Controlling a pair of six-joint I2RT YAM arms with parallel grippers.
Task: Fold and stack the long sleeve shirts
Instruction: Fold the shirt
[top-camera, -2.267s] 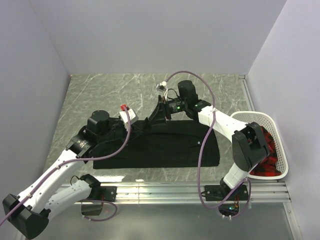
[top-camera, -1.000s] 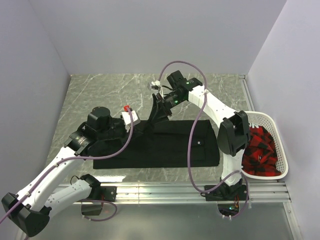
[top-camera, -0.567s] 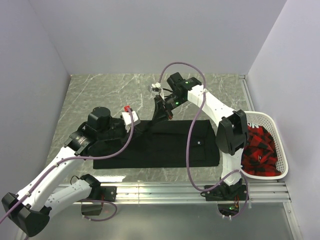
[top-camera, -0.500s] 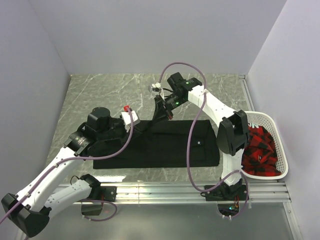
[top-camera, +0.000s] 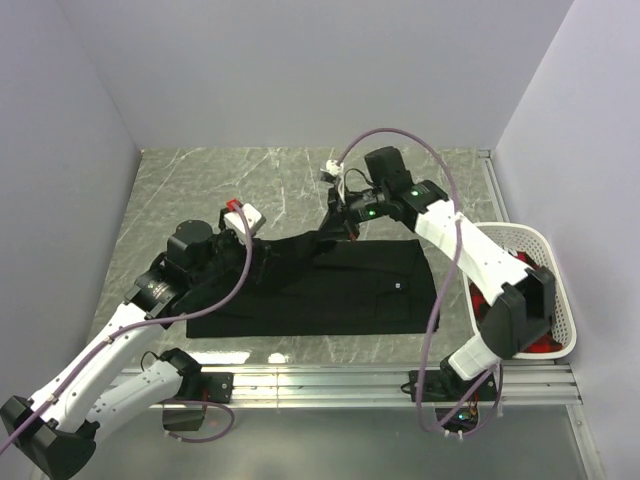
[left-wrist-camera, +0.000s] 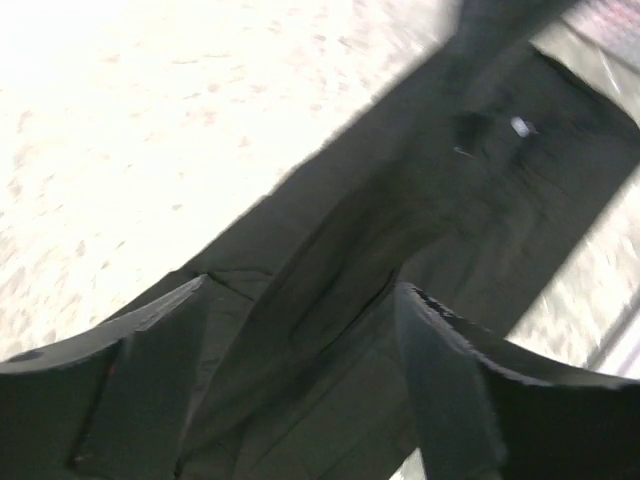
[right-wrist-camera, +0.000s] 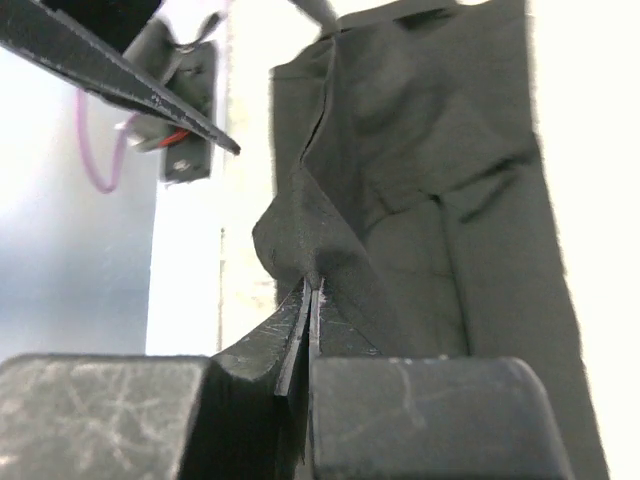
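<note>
One of the long sleeve shirts, plain black (top-camera: 350, 295), lies folded into a wide band on the marble table. My right gripper (top-camera: 340, 222) is shut on a pinched fold at the shirt's back edge, lifting it into a peak; in the right wrist view the jaws (right-wrist-camera: 314, 288) meet on that fold with the black shirt (right-wrist-camera: 440, 200) spread below. My left gripper (top-camera: 258, 265) hovers over the shirt's left part. Its fingers (left-wrist-camera: 160, 340) stand wide apart, and only loose black cloth (left-wrist-camera: 340, 260) lies beneath them, a tight strip running off to the right gripper.
A white basket (top-camera: 520, 238) stands at the right edge of the table with red and black plaid cloth (top-camera: 540, 338) inside, partly hidden by the right arm. Grey walls close in the left, back and right sides. A metal rail (top-camera: 330, 378) runs along the near edge.
The left gripper opened, let go of the shirt and drew back to the left. The right gripper shut on the shirt's back edge and shifted right, pulling up a fold.
</note>
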